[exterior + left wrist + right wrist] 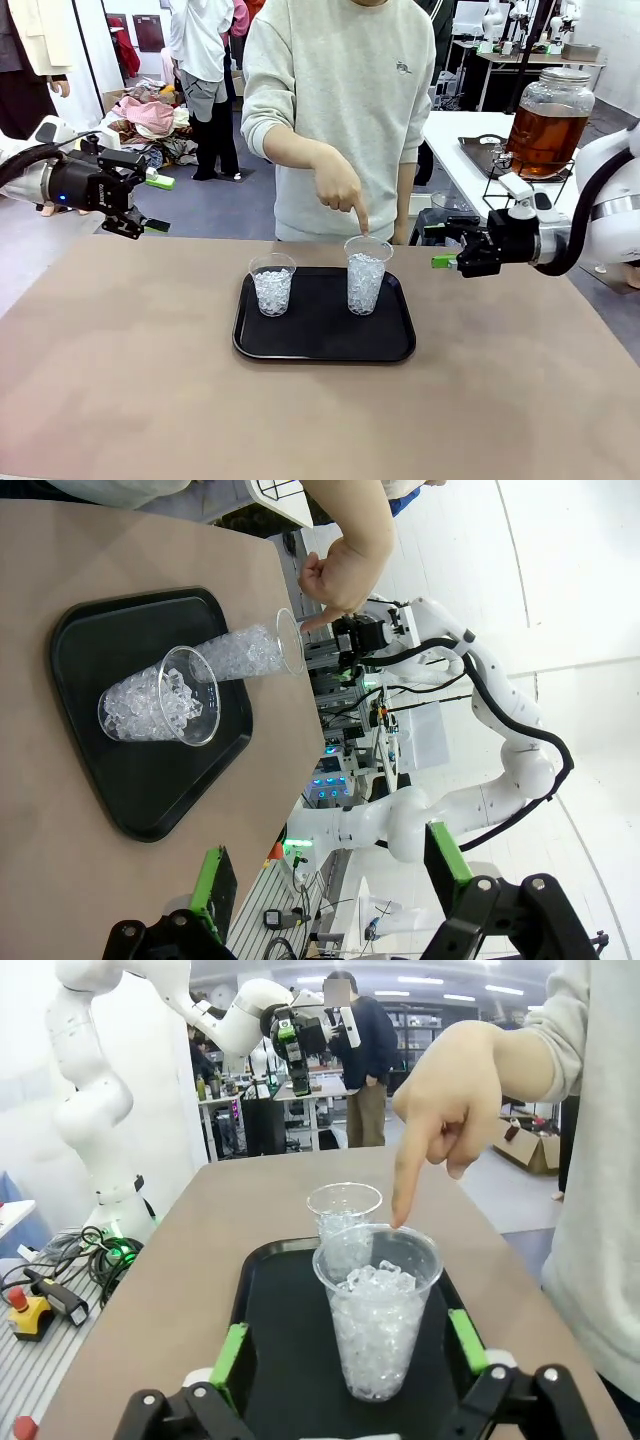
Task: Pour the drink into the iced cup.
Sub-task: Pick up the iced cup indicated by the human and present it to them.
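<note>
Amber-brown drink (541,140) is contained in a lidded glass jar (556,98) on a wire stand, set on a white side table beyond the far right corner of the brown table (120,380). It is seen above and behind the right gripper (437,246), well apart from it. That gripper's fingers are spread with nothing between them, and it is poised over the table's right edge, aimed toward the black tray (392,342). Near the tray's far right corner a taller iced cup (366,275) is stood upright, and its rim is touched or nearly touched by a person's pointing hand (338,183). A shorter iced cup (272,286) is placed toward the tray's far left corner. The left gripper (158,204) is poised beyond the table's far left corner, jaws likewise spread and empty.
</note>
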`<state>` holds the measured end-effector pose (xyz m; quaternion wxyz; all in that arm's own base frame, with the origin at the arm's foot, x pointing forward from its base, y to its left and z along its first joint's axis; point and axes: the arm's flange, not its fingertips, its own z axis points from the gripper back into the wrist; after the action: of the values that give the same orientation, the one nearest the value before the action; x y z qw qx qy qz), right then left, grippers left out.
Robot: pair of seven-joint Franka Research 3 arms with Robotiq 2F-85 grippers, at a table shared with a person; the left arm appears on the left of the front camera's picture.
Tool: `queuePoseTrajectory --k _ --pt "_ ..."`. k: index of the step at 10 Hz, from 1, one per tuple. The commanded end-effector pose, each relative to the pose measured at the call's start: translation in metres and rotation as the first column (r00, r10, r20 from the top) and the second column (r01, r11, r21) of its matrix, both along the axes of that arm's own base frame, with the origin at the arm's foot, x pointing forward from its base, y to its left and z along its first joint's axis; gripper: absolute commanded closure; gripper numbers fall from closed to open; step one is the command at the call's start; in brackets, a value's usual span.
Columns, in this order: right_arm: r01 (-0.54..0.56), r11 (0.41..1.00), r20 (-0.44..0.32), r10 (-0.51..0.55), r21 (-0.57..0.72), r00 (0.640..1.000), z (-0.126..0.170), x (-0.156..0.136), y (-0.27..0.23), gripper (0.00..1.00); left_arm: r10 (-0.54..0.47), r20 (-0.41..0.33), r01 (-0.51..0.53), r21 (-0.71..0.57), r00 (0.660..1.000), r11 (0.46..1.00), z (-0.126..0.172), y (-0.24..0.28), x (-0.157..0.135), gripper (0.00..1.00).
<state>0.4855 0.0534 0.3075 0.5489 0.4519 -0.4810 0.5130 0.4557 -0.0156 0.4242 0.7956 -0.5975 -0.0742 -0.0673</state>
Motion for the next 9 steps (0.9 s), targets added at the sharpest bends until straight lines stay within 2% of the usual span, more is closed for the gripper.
queuePoseTrajectory --k 1,2,4,9 --pt "-0.021 0.997 0.073 0.017 0.068 0.997 -0.026 0.015 0.010 0.00 0.005 0.006 -0.005 0.001 1.000 1.000 0.001 0.000 -0.001 0.00" --pt "-0.043 0.996 0.085 0.036 0.074 0.996 -0.037 0.017 0.014 0.00 0.005 0.006 -0.005 0.001 1.000 1.000 0.001 0.000 -0.001 0.00" --pt "-0.088 0.992 0.063 0.082 0.094 0.995 -0.055 0.023 0.018 0.00 0.005 0.006 -0.005 0.001 1.000 1.000 0.001 0.000 -0.001 0.00" --pt "-0.087 0.991 0.023 0.085 0.098 0.996 -0.085 0.034 0.039 0.00 0.005 0.006 -0.005 0.001 1.000 1.000 0.001 0.000 -0.001 0.00"
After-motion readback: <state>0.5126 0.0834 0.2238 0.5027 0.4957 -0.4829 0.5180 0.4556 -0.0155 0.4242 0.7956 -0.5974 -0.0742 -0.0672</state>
